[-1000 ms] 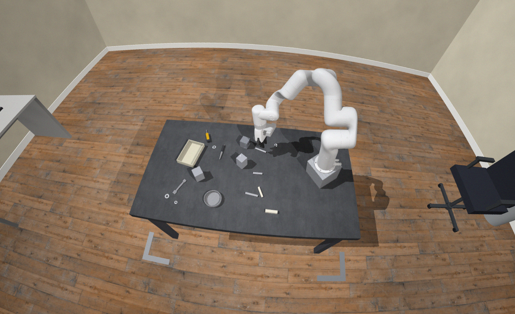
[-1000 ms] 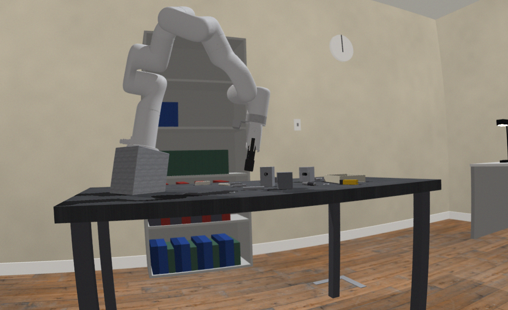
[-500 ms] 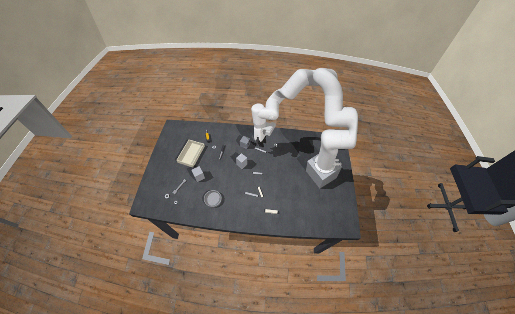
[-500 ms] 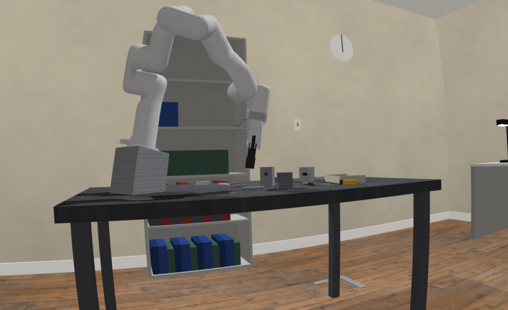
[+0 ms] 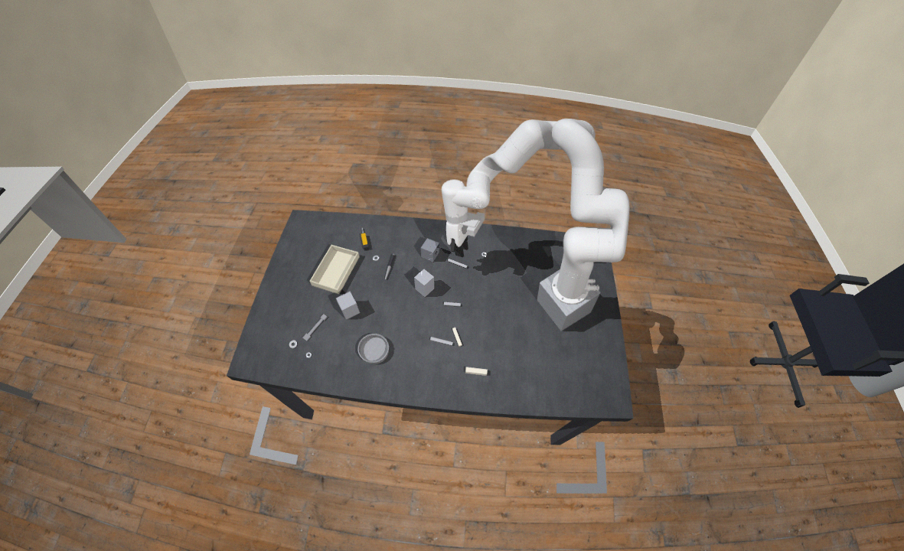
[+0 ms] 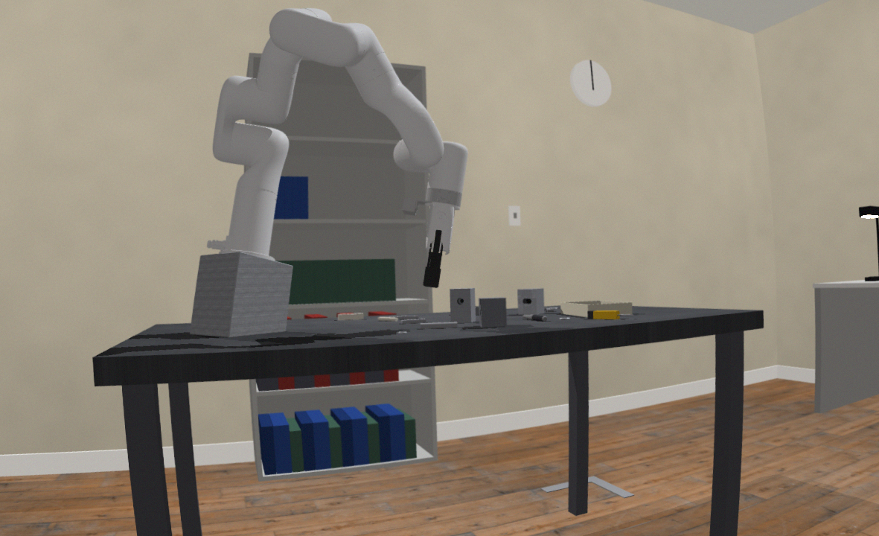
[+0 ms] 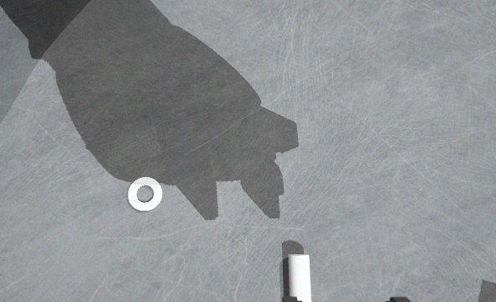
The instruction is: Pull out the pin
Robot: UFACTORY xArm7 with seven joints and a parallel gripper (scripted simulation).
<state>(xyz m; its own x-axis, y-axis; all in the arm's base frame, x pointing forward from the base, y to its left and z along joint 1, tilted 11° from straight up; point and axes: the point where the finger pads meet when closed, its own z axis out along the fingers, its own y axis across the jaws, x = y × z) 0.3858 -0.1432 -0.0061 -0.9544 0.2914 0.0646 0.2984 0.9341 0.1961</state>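
The grey pin (image 5: 457, 262) lies flat on the dark table, just right of the nearest grey block (image 5: 430, 249). It also shows in the wrist view (image 7: 299, 277), with its own shadow beside it. In the side view this block (image 6: 463, 304) stands upright but its round hole doesn't show. My gripper (image 5: 456, 241) (image 6: 432, 274) hangs above the pin, well off the table. Its fingers are apart and hold nothing. Only the fingertips show at the bottom edge of the wrist view (image 7: 344, 299).
Two more grey blocks (image 5: 425, 282) (image 5: 347, 304) stand mid-table. A white washer (image 7: 144, 194) lies right of the pin. A cream tray (image 5: 334, 268), a round dish (image 5: 373, 347), a pen (image 5: 389, 265), a wrench (image 5: 314, 327) and loose pins and dowels (image 5: 456, 336) lie about. The arm's base (image 5: 568, 301) is at the right.
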